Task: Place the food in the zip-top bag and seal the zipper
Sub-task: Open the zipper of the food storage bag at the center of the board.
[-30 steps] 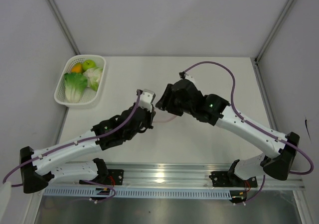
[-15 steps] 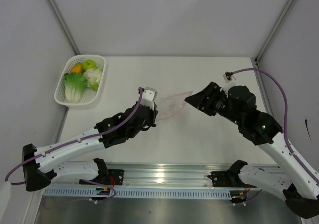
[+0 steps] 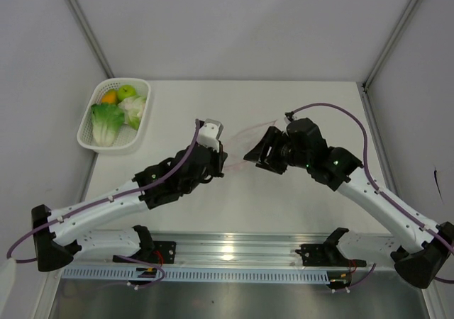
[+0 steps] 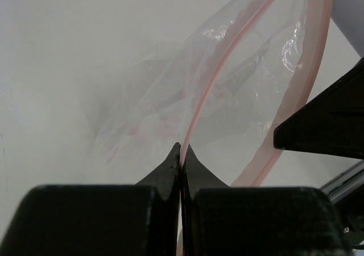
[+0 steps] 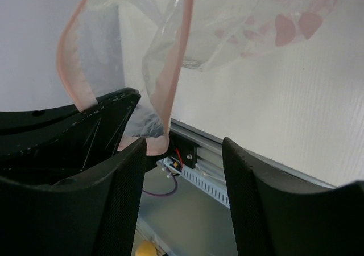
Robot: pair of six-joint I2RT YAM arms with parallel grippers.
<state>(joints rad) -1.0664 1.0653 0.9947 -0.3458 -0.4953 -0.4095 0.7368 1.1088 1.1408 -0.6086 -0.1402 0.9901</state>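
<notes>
The left gripper [image 4: 181, 152] is pinched tight on the zipper [image 4: 211, 77], its two black fingertips meeting over the thin pink strip. It holds as it did a second ago, in nearly the same spot near the middle of the tabletop [image 3: 298, 205]. The right gripper [image 3: 250, 154] has its jaws apart. In its own wrist view the pink strip hangs down beside one finger [image 5: 122, 170], and nothing lies between the two fingers. A second ago this gripper was pressed close against the left one, and half a second ago it had swung off toward the right edge. Now it is partway back, a short way right of the left gripper, with the bag's mouth between them. The zip-top bag [image 3: 245, 136] hangs from the left gripper's pinch with its mouth spread into an open loop, the two pink lips well apart. Its clear, crinkled film trails toward the far edge of the tabletop. Pink blotches [image 5: 284, 25] show on the film, too blurred to read as letters or a mark. The food is not in the bag. It lies in the white mesh basket [image 3: 144, 85] at the far left corner of the tabletop, where it lay a second ago. The green apple [image 3: 127, 91] and orange fruit [image 3: 109, 97] sit at the far end. The cauliflower piece [image 3: 133, 108] is just nearer, and the cabbage [image 3: 106, 124] fills the near end.
</notes>
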